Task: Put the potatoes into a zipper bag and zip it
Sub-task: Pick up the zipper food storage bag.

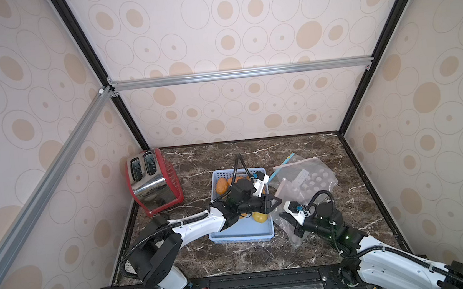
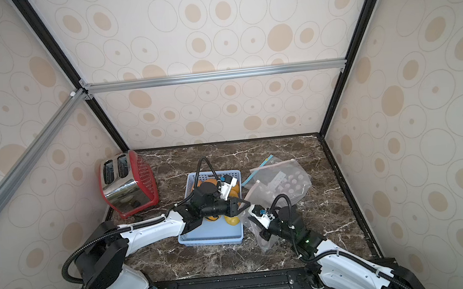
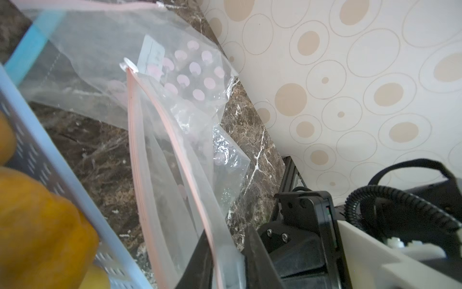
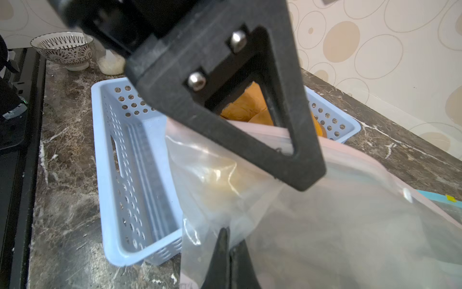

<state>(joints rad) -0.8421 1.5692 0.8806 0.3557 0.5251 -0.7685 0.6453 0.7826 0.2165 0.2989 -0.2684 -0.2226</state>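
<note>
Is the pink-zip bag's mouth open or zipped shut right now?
Open. In the left wrist view, the pink-zip bag has its two pink tracks spreading apart from the slider, with a gap between them.

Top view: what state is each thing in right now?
bag: unzipped, held up by the right end effector
potatoes: lying in the basket
toaster: upright, nothing sticking out
left end effector: closing on the bag's rim
right end effector: shut on the bag
</note>
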